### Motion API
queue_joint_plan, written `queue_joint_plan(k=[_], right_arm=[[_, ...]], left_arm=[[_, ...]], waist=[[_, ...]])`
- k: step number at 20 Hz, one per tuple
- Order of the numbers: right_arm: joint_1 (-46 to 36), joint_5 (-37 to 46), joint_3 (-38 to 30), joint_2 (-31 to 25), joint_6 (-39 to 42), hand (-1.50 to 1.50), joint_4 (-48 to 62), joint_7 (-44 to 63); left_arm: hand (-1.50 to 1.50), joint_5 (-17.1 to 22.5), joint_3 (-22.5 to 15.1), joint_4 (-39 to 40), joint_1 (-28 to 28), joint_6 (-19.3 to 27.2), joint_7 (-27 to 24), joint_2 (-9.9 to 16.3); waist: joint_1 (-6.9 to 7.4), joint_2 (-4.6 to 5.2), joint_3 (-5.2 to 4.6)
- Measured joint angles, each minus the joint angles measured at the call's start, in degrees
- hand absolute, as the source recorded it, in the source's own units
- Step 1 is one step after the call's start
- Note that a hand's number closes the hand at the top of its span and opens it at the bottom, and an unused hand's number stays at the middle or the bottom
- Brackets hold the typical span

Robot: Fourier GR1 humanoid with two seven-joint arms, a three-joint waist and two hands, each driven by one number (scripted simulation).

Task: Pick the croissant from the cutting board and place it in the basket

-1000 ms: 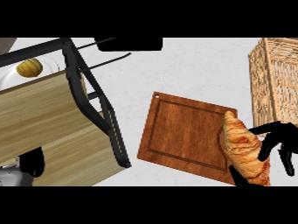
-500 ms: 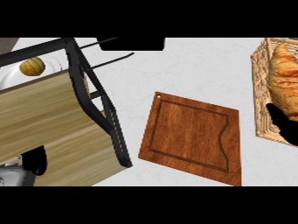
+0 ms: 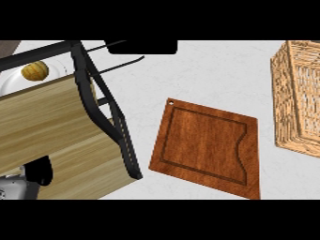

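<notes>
- Table in pale grey-white fills the middle of the head view, bare between the things on it.
- Wooden panel in light wood, edged by a black frame, covers the left side at a slant.
- Cutting board of dark red-brown wood lies flat at centre, turned like a diamond; its top shows only its carved groove and a small hole at the far corner.
- Basket of woven wicker stands at the right edge, well apart from the cutting board (only part of it is in view); what shows of its inside is bare weave, and the croissant cannot be seen anywhere.
- White plate sits far left, partly under the frame.
- Small round golden thing rests on that plate.
- Neither hand shows, so their state cannot be told.
</notes>
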Motion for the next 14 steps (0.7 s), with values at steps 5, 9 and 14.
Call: queue_joint_plan(k=[5,9,14], right_arm=[[-0.09,-2.9,-3.07,-5.02,-0.58,1.5,9.74,-5.42],[2.56,-5.02,-5.14,-7.61,-1.53,1.5,16.41,-12.63],[3.06,-4.84,-6.59,-9.94,-7.24,1.5,26.23,-22.03]], left_arm=[[0.0,-0.14,0.24,0.2,-0.06,-0.53,-0.21,-0.14],[0.0,-0.54,0.49,0.32,0.13,-0.49,-1.19,-0.39],[0.0,-1.22,0.53,-0.11,-0.17,-0.16,0.37,-0.85]], waist=[[-0.02,-0.05,0.1],[-0.13,-0.09,0.16],[0.06,0.02,0.06]])
